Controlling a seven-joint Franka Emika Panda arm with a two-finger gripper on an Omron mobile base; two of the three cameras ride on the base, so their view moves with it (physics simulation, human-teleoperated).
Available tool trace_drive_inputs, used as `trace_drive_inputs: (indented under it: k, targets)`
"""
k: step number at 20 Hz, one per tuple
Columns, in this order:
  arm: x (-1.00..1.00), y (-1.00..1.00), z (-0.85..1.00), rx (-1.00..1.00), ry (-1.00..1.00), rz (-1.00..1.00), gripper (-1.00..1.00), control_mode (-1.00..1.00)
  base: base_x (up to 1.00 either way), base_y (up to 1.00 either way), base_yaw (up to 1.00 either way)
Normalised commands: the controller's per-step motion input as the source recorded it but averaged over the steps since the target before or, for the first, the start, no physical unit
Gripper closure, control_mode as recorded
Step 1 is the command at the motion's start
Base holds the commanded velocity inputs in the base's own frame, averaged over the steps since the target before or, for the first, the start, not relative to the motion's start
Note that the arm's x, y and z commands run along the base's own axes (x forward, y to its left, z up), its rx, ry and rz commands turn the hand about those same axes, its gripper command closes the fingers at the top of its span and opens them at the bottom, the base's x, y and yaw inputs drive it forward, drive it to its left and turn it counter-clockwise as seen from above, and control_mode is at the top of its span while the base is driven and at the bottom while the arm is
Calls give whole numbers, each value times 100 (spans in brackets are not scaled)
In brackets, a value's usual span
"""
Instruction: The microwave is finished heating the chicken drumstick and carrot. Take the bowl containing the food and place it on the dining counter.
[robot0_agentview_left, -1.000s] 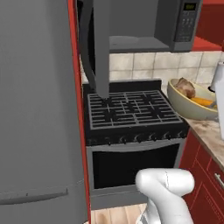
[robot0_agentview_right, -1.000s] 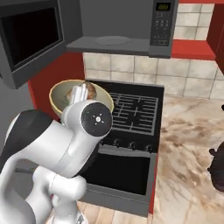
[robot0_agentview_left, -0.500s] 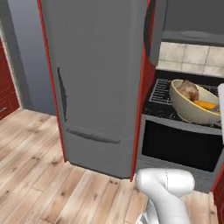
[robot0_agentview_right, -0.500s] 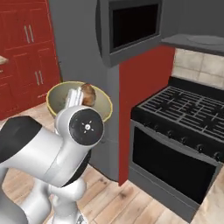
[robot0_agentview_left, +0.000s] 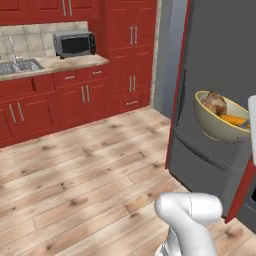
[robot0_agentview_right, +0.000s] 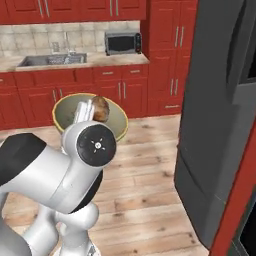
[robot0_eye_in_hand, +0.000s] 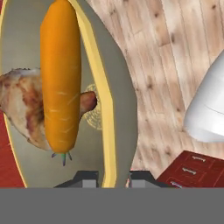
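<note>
— Above the wood floor (robot0_agentview_left: 75, 170), where's the bowl (robot0_agentview_left: 217, 125)?
— Carried, gripper (robot0_eye_in_hand: 113, 177) clamped on its rim; drumstick (robot0_eye_in_hand: 22, 109) and carrot (robot0_eye_in_hand: 60, 74) inside.
— Left?
— Reaching the dining desk and setting it down, I'd judge.

Even, soft light is filling the rendered kitchen, leaving no hard shadows on the wooden floor (robot0_agentview_left: 75, 175). A faint sheen is showing on the grey refrigerator (robot0_agentview_right: 215, 125). Both base views are looking slightly soft and pixelated, while the carrot (robot0_eye_in_hand: 60, 74) is appearing sharp and evenly lit up close.
</note>
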Motion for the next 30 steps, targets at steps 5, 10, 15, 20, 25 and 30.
trace_drive_inputs:
  k: [5,10,15,20,25,30]
  targets:
    - [0,0,0,0,0,0,100,100,9,10,96]
    - [0,0,0,0,0,0,100,100,40,9,87]
    - [0,0,0,0,0,0,100,100,91,0,72]
    - [0,0,0,0,0,0,100,100,100,0,63]
    - [0,0,0,0,0,0,100,100,100,-9,70]
    - [0,0,0,0,0,0,100,100,100,-17,73]
